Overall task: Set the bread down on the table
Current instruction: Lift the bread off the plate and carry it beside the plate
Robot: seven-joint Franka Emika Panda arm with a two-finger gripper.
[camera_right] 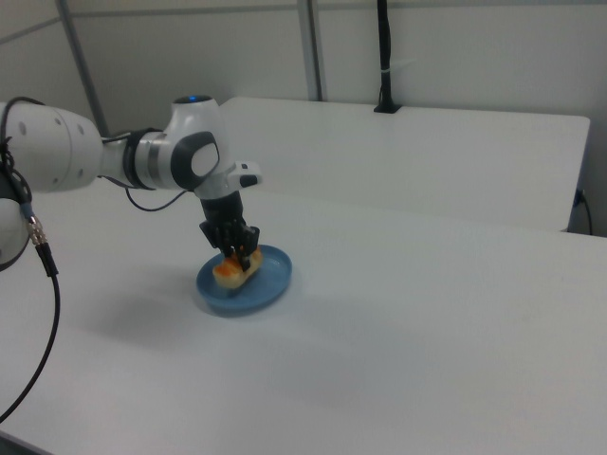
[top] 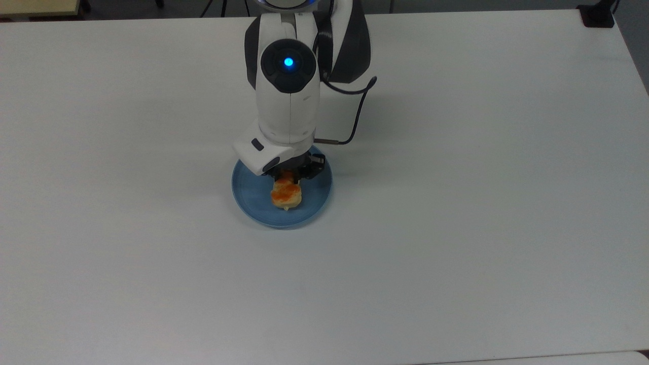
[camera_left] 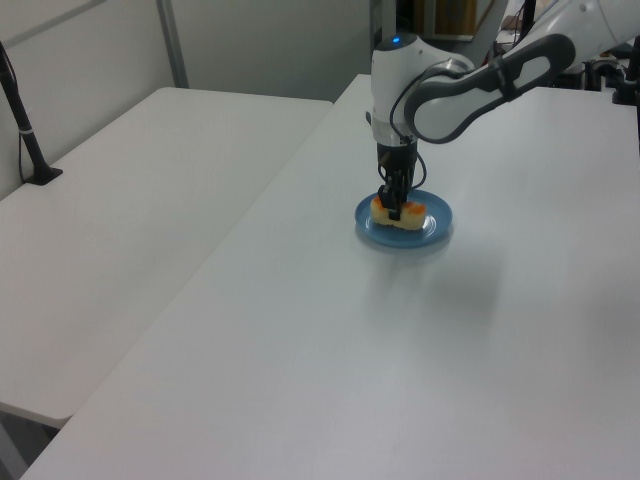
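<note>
The bread [top: 287, 195], a pale-tan bun with orange glaze, is over the middle of the round blue plate [top: 248, 197] on the white table [top: 456, 203]. My gripper [top: 291, 176] points straight down and is shut on the bread's middle; the arm's wrist hides the far end in the top view. In the left view the gripper [camera_left: 393, 205] pinches the bread [camera_left: 400, 214] above the plate [camera_left: 435, 232]. In the right view the bread [camera_right: 235, 270] looks tilted under the gripper [camera_right: 241, 254], over the plate [camera_right: 273, 282].
A black cable [top: 356, 116] loops off the wrist. A black mount [top: 598, 15] sits at the table's far right corner in the top view. A second white table [camera_left: 130, 200] with a black post [camera_left: 20, 120] stands beside this one.
</note>
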